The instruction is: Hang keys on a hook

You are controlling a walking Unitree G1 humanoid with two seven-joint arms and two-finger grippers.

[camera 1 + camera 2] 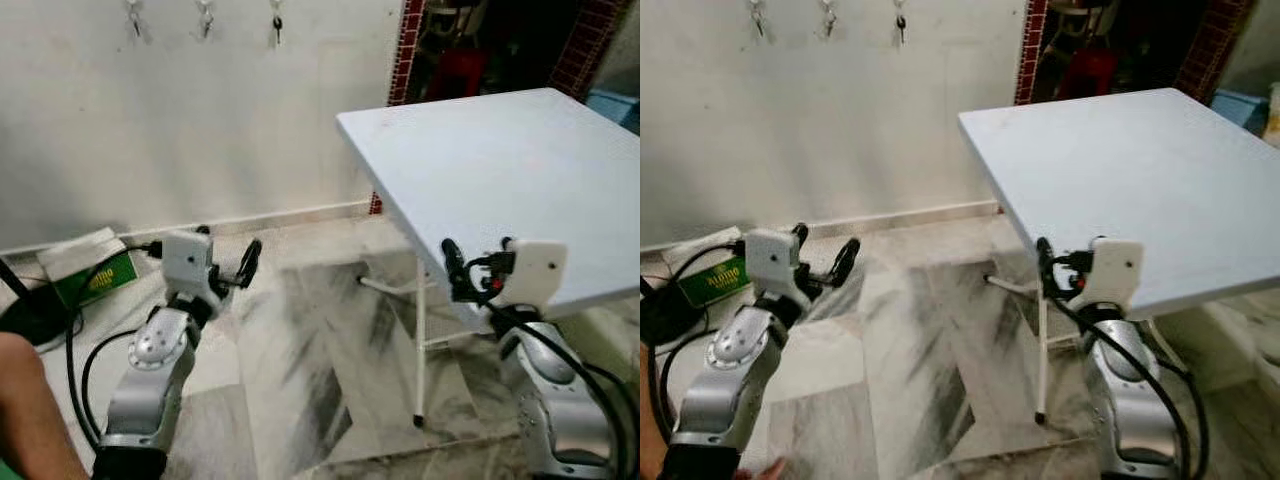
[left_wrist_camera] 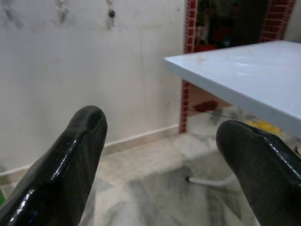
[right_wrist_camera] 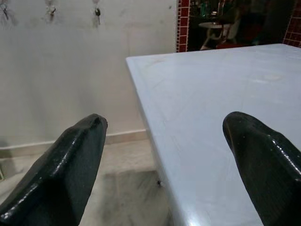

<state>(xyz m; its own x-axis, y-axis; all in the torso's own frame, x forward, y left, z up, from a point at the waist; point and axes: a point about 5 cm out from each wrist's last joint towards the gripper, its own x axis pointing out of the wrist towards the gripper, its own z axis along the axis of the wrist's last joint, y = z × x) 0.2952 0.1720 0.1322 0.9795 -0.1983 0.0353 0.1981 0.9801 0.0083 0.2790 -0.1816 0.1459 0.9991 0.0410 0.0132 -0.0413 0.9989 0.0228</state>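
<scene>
Three hooks sit high on the white wall: one (image 1: 134, 15), a second (image 1: 205, 16) and a third (image 1: 277, 25). A small dark key (image 1: 900, 27) hangs from the rightmost one; the items on the other two are too small to name. My left gripper (image 1: 228, 250) is held over the marble floor, open and holding nothing, pointing toward the wall. My right gripper (image 1: 478, 255) is open and holds nothing too, at the near edge of the white table (image 1: 500, 170). The wrist views show both pairs of fingers wide apart, left gripper (image 2: 160, 165) and right gripper (image 3: 164, 155).
The folding table's thin white legs (image 1: 420, 340) stand on the floor between the arms. A green box (image 1: 100, 280), black cables and a dark stand base (image 1: 25, 318) lie by the wall at the left. Part of a person (image 1: 25, 410) shows at the lower left. A brick-edged doorway (image 1: 405, 50) opens behind the table.
</scene>
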